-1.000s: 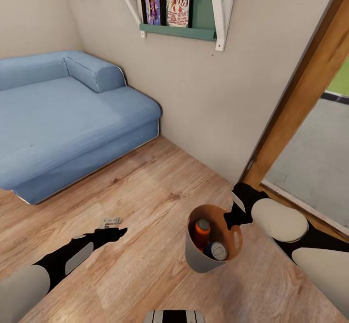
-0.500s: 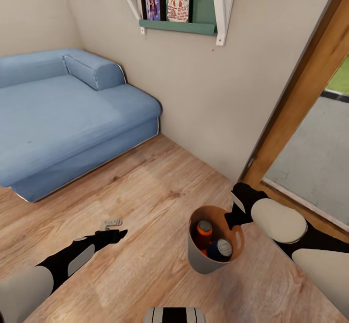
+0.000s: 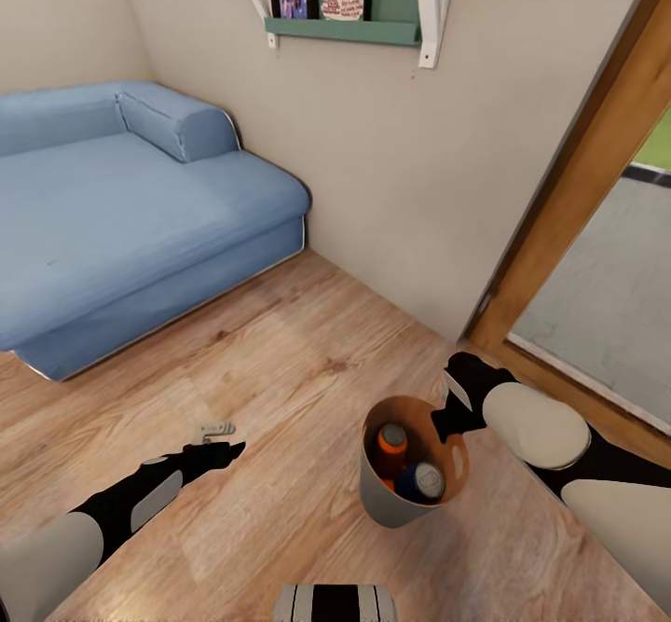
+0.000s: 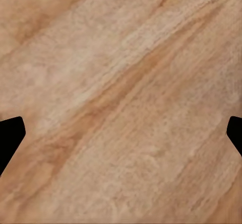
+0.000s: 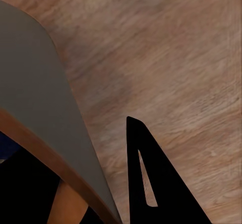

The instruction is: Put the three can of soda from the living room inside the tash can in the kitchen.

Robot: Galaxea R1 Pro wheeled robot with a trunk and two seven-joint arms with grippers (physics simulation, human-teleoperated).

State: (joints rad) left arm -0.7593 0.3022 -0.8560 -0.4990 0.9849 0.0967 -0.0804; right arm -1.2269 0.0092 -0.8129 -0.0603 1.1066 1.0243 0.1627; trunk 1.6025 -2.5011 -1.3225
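- A living-room corner fills the head view: a pale plaster wall (image 3: 401,165), a long blue fabric sofa (image 3: 121,221) at the left, and a warm plank wood floor (image 3: 280,361) across the lower half. A wood-framed glass door (image 3: 568,221) runs up the right edge, and a green wall shelf with white brackets (image 3: 345,30) holding posters sits at the top centre.
- Compared with a second ago, the whole scene has slid slightly up the frame, so the camera has moved. The bin and both arms keep the same places in the picture, which suggests the robot is carrying the load along.
- The small round grey-beige trash bin with an orange-brown inside (image 3: 382,496) hangs at lower centre, above the floor.
- Inside it stand an orange soda can (image 3: 390,448) and a dark blue soda can (image 3: 421,482), side by side. A third can cannot be made out.
- The right gripper (image 3: 452,417) pinches the bin's rim at its right side; the right wrist view shows one finger outside the bin wall (image 5: 40,113).
- The left gripper (image 3: 220,434) hovers at lower left, its fingers spread wide and empty over bare floor.
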